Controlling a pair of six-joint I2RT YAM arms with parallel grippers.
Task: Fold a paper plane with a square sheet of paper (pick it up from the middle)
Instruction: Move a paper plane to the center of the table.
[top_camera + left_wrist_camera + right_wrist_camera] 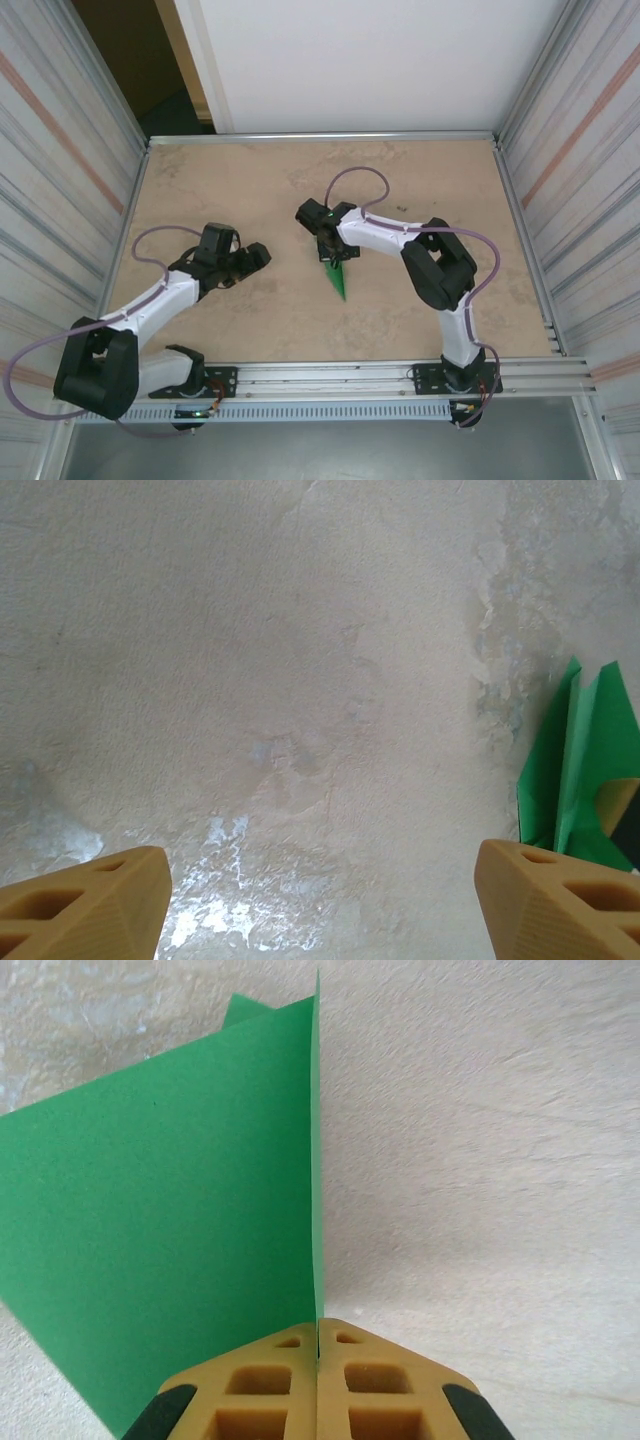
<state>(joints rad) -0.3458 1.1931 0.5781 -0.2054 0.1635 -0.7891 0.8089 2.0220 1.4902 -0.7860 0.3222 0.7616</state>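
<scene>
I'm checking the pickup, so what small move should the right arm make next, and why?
Probably a short lift straight up. The right end effector is shut on the upright centre fold of the plane, which looks close to the table. The left end effector is open and apart from it.

Overhead and close wrist cameras share paper plane (pixel 338 278).
</scene>
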